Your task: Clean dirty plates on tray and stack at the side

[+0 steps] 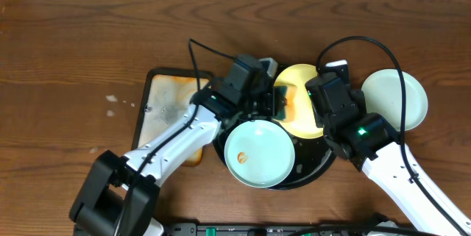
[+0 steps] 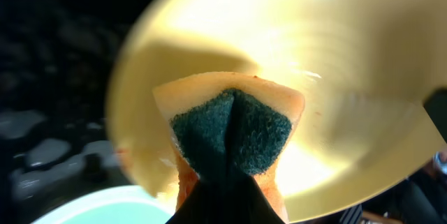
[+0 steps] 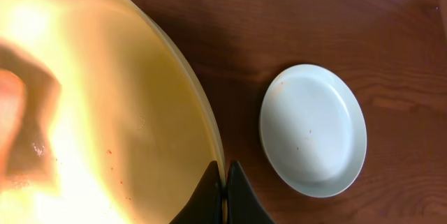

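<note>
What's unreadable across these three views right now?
1. Overhead: the yellow plate is partly covered by the left arm and right arm, so any leftover smear cannot be told.
2. Overhead: the black tray is mostly hidden under the mint plate and both arms.
3. Left wrist: the sponge covers the plate beneath it, and the dark left side is blurred.
4. Right wrist: glare washes out the yellow plate's face, which the left edge cuts off.

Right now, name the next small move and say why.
Probably wipe the sponge across the face of the yellow plate. The left claw is shut on the sponge, held at that face; the right claw pinches the rim, and small orange specks show there.
</note>
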Robot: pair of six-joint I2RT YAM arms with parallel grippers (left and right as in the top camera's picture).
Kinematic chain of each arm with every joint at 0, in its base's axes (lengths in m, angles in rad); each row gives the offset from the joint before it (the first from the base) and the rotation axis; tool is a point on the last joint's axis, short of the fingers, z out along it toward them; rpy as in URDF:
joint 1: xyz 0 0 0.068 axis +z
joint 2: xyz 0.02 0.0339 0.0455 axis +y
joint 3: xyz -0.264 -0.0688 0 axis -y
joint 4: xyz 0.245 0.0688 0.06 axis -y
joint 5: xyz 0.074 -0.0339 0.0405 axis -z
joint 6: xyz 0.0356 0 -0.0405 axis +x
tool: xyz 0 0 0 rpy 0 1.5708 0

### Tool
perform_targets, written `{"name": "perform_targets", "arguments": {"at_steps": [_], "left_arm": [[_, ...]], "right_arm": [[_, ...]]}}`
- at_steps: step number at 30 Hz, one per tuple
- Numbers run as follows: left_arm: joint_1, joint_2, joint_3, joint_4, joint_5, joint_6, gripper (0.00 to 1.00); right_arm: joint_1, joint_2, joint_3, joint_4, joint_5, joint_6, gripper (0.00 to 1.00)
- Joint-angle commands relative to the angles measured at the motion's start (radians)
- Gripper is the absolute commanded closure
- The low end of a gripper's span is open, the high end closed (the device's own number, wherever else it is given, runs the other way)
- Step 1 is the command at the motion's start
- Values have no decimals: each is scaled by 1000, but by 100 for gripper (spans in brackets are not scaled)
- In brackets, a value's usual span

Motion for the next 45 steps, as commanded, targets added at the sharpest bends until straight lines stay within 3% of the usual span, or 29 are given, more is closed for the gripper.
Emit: {"name": "perform_targets", "arguments": {"at_steps": [1, 13, 26, 34, 37, 39, 42, 45], "left_arm": [[-22, 21, 11, 6, -24, 28, 92], [15, 89, -2, -81, -158, 39, 92], [150, 82, 0, -98, -114, 38, 92], [193, -13, 6, -125, -58, 53, 92], [218, -79, 6, -172, -66, 95, 92], [255, -147, 6, -231, -82, 139, 92], [330, -230, 6, -378, -215, 172, 92], [386, -249, 6, -486, -312, 173, 92]], "right_arm": [[-8, 3, 21, 5, 7, 0, 99], [-7, 3, 21, 6, 8, -32, 99], [-8, 3, 21, 6, 15, -43, 99], [-8, 3, 21, 10, 28, -67, 99], [-8, 3, 21, 26, 71, -138, 99], [-7, 3, 21, 71, 100, -276, 99], [8, 3, 21, 183, 172, -506, 99], [45, 3, 21, 260, 253, -630, 99]]}}
